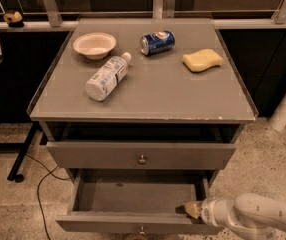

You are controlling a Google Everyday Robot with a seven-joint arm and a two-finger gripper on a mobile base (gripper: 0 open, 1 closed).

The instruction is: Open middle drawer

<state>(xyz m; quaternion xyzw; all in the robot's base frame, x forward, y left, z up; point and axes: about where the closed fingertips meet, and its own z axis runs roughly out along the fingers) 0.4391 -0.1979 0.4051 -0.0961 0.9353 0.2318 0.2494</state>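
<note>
Two drawer fronts show beneath the tabletop (158,96). The upper drawer (93,155) sits nearly closed. Below it the middle drawer (103,225) stands well out toward 6 o'clock with its bare floor exposed. I take this lower one for the middle drawer, though nothing beneath it can be seen from this angle.

The gripper (189,210) sits at that drawer's front right corner, its tip tucked just inside the front panel and pointing toward 9 o'clock. The white arm (255,216) trails away toward 3 o'clock. The gripper is shut; whether it is clenched on the panel's rim, I cannot tell.

What matters for the coming move is where the contact lies. The drawer's long axis runs across the view from 9 to 3 o'clock, while its travel runs from 12 to 6. Nearly all of the drawer lies at 9 to 10 o'clock from the gripper. The round knob (141,230) on the outer face is at roughly 8 o'clock from it and is not touched.

Any further pull would need to go straight toward 6 o'clock. Because the contact is at the right end and not the centre, a pull there could skew the drawer on its runners. Judged from how far it stands out, the opening looks largely done.
</note>
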